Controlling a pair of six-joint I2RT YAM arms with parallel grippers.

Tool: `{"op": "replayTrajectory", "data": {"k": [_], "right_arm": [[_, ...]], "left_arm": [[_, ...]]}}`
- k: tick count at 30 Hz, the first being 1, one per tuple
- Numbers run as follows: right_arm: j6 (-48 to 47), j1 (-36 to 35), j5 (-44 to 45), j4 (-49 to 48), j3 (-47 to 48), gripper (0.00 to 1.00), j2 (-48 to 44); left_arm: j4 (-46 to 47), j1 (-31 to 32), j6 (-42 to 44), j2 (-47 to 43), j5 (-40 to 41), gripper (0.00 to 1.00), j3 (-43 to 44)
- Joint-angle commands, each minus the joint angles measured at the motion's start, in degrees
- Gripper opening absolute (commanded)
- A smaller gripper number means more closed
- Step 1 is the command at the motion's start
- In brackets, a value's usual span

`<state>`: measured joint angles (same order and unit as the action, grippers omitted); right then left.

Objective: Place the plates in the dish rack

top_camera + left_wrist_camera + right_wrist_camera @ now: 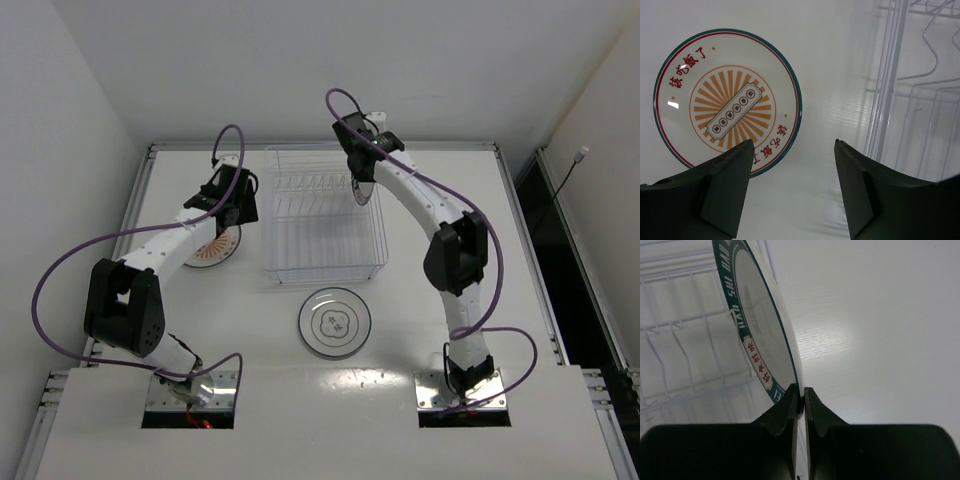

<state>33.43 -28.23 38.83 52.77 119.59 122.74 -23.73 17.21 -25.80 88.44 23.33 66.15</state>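
Plate with grey rings (335,322) lies flat, nearest, unheld. Left claw (794,146), released, hovers over the orange-striped plate (727,100). Right claw (801,391), farthest, clenches the upright dark-banded plate (760,340) by its rim; the dish rack (680,352) waits below, leftward.

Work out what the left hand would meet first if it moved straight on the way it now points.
Probably the bare table, between the orange-striped plate and the dish rack. The left hand is open; one finger may clip the plate's rim, though depth is unclear.
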Motion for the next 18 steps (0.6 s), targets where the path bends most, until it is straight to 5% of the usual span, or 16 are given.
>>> {"op": "replayTrajectory", "data": {"k": [1, 12, 18], "right_arm": [[0.0, 0.3, -2.5, 0.8, 2.8, 0.0, 2.5], [-3.4, 1.4, -15.5, 3.9, -0.2, 0.16, -4.0], [-6.9, 2.1, -18.5, 6.4, -11.6, 0.57, -21.1]], "left_arm": [[0.7, 0.5, -0.5, 0.4, 0.4, 0.63, 1.9], [0.7, 0.5, -0.5, 1.6, 1.5, 0.63, 2.4], [0.2, 0.5, 0.1, 2.1, 4.7, 0.63, 2.4]]}}
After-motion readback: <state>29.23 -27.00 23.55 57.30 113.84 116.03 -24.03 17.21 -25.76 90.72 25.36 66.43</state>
